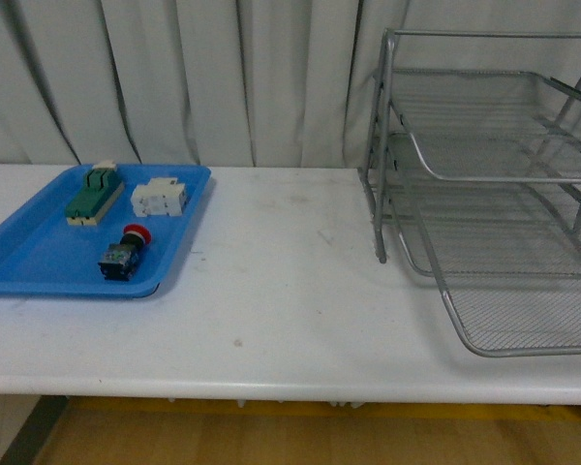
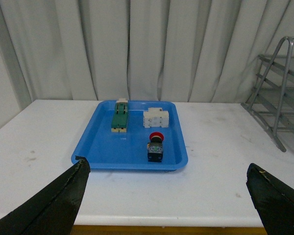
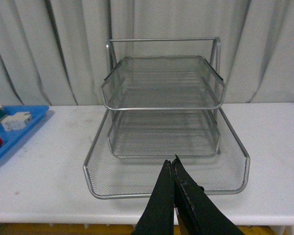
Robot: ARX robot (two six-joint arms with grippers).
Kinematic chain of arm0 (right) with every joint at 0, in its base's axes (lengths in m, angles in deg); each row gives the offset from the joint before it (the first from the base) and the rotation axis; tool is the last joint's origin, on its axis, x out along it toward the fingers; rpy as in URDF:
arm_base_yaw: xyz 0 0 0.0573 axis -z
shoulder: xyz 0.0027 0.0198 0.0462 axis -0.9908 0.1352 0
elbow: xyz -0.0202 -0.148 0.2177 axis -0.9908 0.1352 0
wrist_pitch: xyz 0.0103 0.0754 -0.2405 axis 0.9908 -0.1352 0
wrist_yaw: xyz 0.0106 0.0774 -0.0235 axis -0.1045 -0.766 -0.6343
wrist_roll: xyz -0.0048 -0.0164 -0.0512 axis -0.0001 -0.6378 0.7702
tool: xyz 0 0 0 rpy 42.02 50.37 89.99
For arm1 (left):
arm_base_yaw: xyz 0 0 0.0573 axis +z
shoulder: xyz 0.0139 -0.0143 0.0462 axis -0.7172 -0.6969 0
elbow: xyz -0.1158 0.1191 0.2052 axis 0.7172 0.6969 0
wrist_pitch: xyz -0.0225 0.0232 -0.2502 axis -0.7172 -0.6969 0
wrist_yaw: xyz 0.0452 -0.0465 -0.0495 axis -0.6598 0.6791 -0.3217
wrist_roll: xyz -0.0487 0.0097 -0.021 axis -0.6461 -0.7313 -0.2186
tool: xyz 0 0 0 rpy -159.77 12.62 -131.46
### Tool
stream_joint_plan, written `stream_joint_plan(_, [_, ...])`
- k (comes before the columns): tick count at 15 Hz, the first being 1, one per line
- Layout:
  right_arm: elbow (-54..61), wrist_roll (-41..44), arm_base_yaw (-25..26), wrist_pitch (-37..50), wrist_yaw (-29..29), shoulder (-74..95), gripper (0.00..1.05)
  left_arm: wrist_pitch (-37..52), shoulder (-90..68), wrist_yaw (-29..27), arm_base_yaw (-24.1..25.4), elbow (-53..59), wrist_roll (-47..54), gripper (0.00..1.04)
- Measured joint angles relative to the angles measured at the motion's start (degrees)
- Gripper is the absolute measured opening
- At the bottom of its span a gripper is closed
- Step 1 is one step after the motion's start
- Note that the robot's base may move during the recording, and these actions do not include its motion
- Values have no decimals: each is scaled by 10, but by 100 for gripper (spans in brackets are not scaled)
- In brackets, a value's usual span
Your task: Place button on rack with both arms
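Three parts are noted on the blue tray (image 1: 24, 257) at the left of the table (image 1: 281, 300): the button (image 1: 124, 254) near the tray's front edge, a green-and-cream switch block (image 1: 92, 192) and a white component (image 1: 159, 198) behind it. The rack (image 1: 494, 194) is set well apart, at the right. The left gripper (image 2: 166, 167) is spread wide and holds nothing. The right gripper (image 3: 172, 164) is closed tip to tip, nothing between.

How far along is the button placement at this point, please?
Nothing is done yet: the button lies in the blue tray and the rack holds nothing. Nothing is in hand: the left gripper is open and empty, the right gripper shut on nothing. Picking up and placing remain.
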Motion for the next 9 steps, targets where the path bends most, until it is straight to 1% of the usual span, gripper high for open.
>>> stream_joint_plan(2, [9,1,3,-4,13,-8,2,0,0,0,0,0,0,98])
stream_joint_plan(5, [10,2,3,-4,13,-9,2,0,0,0,0,0,0,98])
stream_joint_plan(6, [9,2,3,-4,13,-9,10,0,0,0,0,0,0,98])
stream_joint_plan(7, [10,2,3,-4,13,-9,29,0,0,0,0,0,0,98])
stream_joint_plan(9, [9,2,3,-4,13,-9,54,0,0,0,0,0,0,98])
